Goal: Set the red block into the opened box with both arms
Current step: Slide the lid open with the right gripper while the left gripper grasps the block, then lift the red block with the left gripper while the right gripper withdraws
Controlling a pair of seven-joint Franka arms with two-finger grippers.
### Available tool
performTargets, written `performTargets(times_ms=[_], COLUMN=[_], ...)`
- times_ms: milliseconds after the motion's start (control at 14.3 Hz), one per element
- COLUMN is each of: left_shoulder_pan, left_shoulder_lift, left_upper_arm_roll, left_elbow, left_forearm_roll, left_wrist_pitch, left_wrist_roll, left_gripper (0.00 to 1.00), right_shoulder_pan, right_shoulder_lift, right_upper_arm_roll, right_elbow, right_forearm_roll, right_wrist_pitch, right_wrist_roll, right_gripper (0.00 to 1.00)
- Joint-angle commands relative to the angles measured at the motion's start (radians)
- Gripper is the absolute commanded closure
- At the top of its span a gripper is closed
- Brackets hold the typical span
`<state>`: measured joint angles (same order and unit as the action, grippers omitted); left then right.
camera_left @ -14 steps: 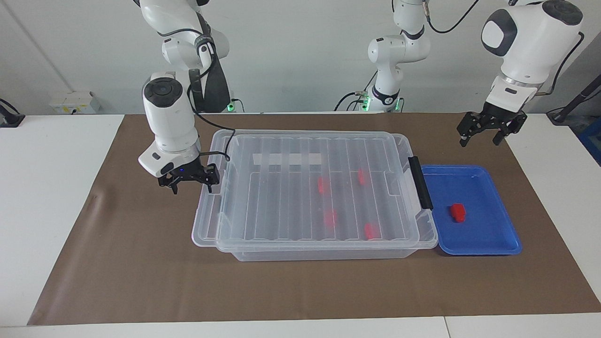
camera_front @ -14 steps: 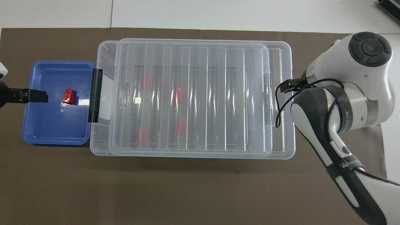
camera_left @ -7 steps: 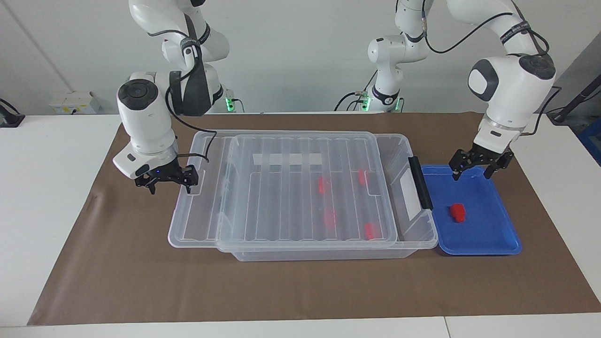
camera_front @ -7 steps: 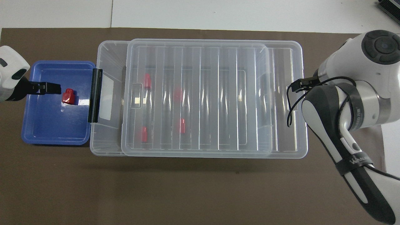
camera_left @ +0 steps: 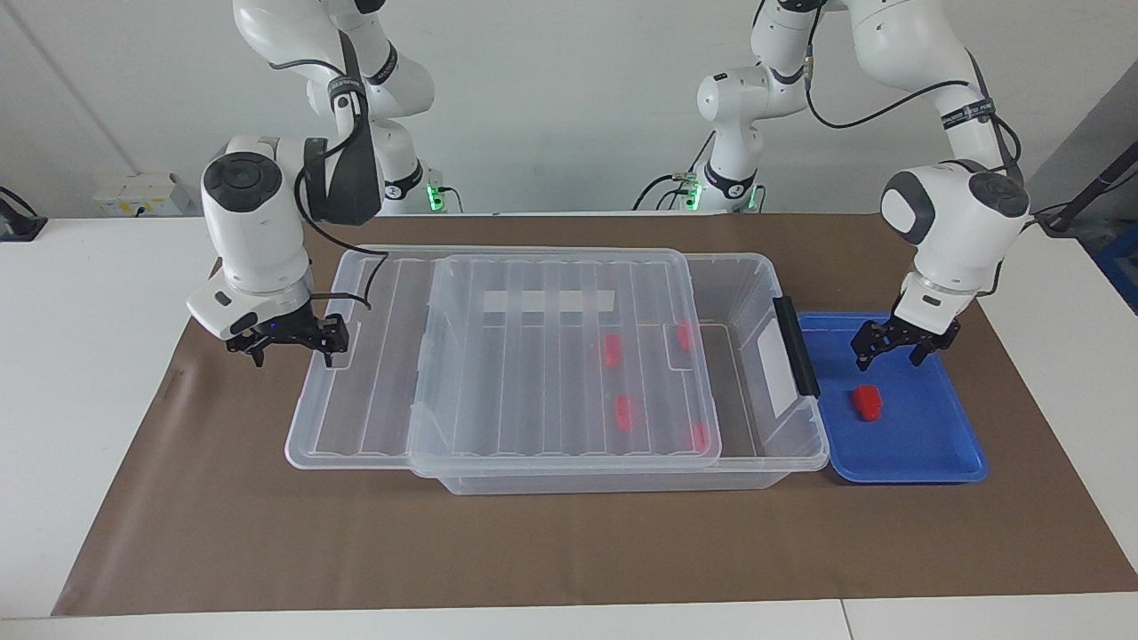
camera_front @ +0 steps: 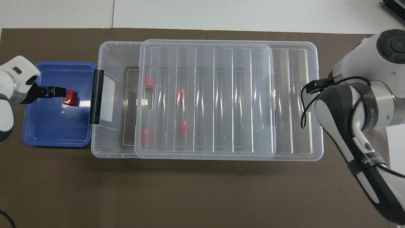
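The red block [camera_left: 867, 402] [camera_front: 69, 97] lies in a blue tray [camera_left: 942, 444] [camera_front: 47, 133]. My left gripper [camera_left: 892, 352] [camera_front: 52, 91] hangs open low over the tray, just above the block and not touching it. The clear box [camera_left: 782, 444] [camera_front: 110, 60] stands beside the tray. Its ribbed lid [camera_left: 533, 373] [camera_front: 221, 95] is slid toward the right arm's end, baring a strip of the box by the black handle [camera_left: 796, 347]. My right gripper [camera_left: 286, 342] is open, its fingers astride the lid's end rim.
Several more red blocks [camera_left: 612, 349] lie inside the box under the lid. A brown mat [camera_left: 569, 551] covers the table; the lid overhangs it at the right arm's end. The tray touches the box's handle end.
The right gripper has drawn the lid further toward the right arm's end, uncovering more of the box. The left gripper has come down over the tray toward the red block.
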<state>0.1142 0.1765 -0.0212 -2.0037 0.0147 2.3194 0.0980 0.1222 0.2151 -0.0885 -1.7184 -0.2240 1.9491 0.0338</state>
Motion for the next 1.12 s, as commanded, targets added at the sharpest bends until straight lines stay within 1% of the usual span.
performTargets(times_ms=[0, 140, 351, 631, 841, 1052], left_shoulder_pan=[-0.004, 0.004, -0.005, -0.022, -0.028, -0.03], left_shoulder_lift=[0.04, 0.061, 0.066, 0.112, 0.113, 0.116], left_upper_arm_roll=[-0.005, -0.005, -0.005, -0.005, -0.005, -0.005], left_elbow=[-0.013, -0.018, -0.021, -0.021, -0.026, -0.017], left_forearm_roll=[-0.007, -0.006, -0.006, -0.006, -0.006, -0.006], left_wrist_pitch=[0.038, 0.04, 0.058, 0.141, 0.143, 0.149], left_wrist_roll=[0.009, 0.017, 0.019, 0.02, 0.064, 0.069], left_gripper=[0.0, 0.0, 0.0, 0.0, 0.0, 0.0], right_shoulder_pan=[-0.025, -0.033, -0.041, -0.067, -0.078, -0.078], right_shoulder_lift=[-0.019, -0.02, -0.02, -0.034, -0.039, -0.039], right_upper_arm_roll=[0.004, 0.004, 0.004, 0.004, 0.004, 0.003], right_elbow=[-0.007, -0.007, -0.006, -0.006, -0.007, -0.007], right_forearm_roll=[-0.032, -0.04, -0.064, -0.087, -0.087, -0.101], right_wrist_pitch=[-0.033, -0.033, -0.033, -0.036, -0.042, -0.042], right_wrist_roll=[-0.025, -0.028, -0.038, -0.072, -0.078, -0.08], right_gripper=[0.0, 0.0, 0.0, 0.0, 0.0, 0.0])
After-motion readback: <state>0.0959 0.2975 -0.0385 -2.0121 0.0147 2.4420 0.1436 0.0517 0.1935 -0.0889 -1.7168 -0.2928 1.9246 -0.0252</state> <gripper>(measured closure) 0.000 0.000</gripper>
